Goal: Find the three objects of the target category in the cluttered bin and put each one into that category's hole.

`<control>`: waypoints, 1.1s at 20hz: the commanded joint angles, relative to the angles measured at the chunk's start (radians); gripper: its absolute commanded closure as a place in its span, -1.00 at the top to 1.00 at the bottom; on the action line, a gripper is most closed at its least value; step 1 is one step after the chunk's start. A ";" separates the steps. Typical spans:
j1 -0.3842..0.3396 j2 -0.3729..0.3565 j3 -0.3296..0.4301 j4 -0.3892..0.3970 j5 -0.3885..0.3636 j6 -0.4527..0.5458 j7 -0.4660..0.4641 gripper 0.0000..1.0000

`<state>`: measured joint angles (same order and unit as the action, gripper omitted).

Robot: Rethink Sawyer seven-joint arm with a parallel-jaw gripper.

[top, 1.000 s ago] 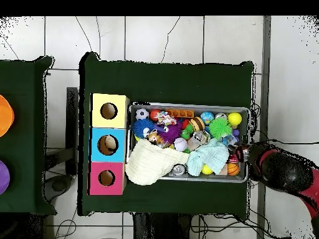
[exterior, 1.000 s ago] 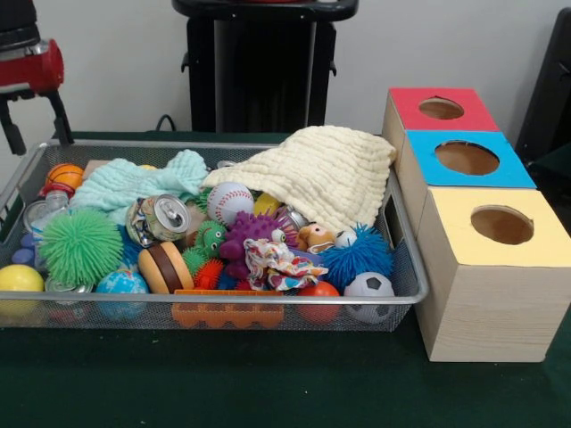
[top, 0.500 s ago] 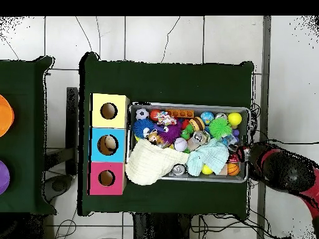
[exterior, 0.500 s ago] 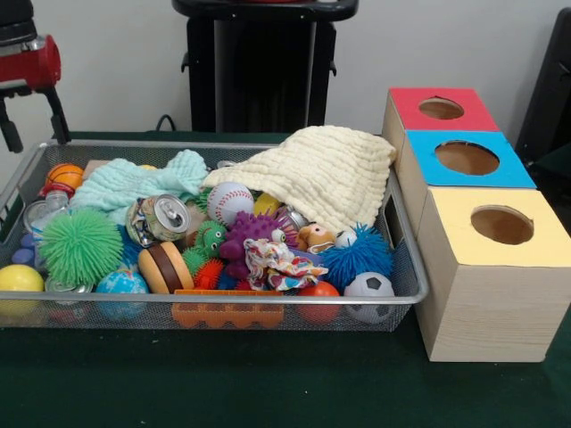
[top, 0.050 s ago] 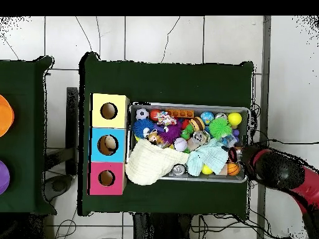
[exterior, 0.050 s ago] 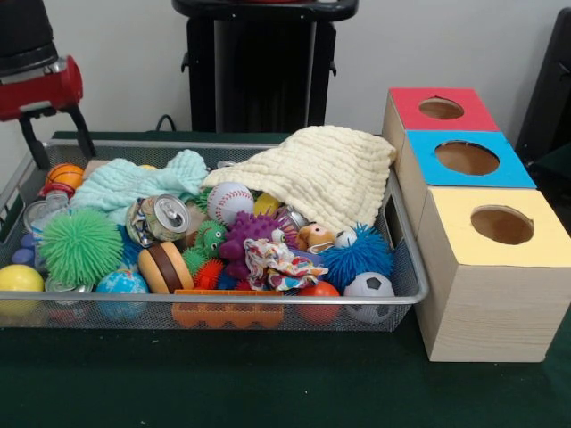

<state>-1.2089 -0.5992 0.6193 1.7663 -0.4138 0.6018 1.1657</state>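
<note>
Jaws (exterior, 0.050 s ago: pixel 59 141) spread, empty, above bin (exterior, 0.050 s ago: pixel 406 259) corner; overhead shows the gripper too.

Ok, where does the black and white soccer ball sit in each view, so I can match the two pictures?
Front view: the black and white soccer ball lies in the wire bin's near right corner, beside the yellow-topped wooden box.
Overhead view: the ball lies in the bin's top left corner, beside that same yellow-topped box.
Shared landmark: the fuzzy blue ball next to it.
</note>
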 commanded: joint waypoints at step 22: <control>0.005 0.141 -0.002 -0.061 -0.071 -0.115 0.008 1.00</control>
<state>-1.2206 -0.4471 0.6193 1.7618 -0.4203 0.5458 1.1657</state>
